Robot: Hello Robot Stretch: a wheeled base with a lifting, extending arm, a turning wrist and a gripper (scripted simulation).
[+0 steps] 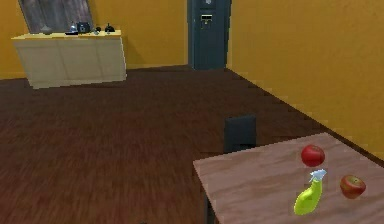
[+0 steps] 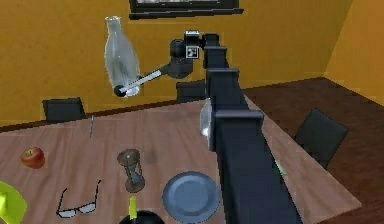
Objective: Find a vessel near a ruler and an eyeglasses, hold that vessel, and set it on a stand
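Arm side view: the fingers (image 2: 150,77) sit in the upper middle of the frame and hold a clear glass vessel (image 2: 120,52), a tall bottle shape with a narrow neck. It hangs upright at their far end, against the orange wall and clear of the bench (image 2: 100,140) below. Just right of the fingers are two white marker squares (image 2: 190,48), and from there the dark arm (image 2: 240,140) runs down to the bottom edge.

Below the vessel, on the brown bench, a small hourglass-like brown object (image 2: 130,170) stands upright. Lower left of it lie eyeglasses (image 2: 80,200), and lower right a blue-grey plate (image 2: 191,196). A thin pale strip (image 2: 92,132) lies left of centre; I cannot tell what it is. A red apple (image 2: 33,156) rests near the left edge. Dark chairs (image 2: 63,108) stand along the bench's far side.

In the forward view, the bench corner (image 1: 250,180) fills the lower right and carries a second red apple (image 1: 313,155), a reddish-brown fruit (image 1: 352,186) and a yellow-green spray bottle (image 1: 310,195) lying tilted. At upper left a cream sideboard (image 1: 70,58) bears small dark things; a dark blue door (image 1: 210,35) stands at upper middle.
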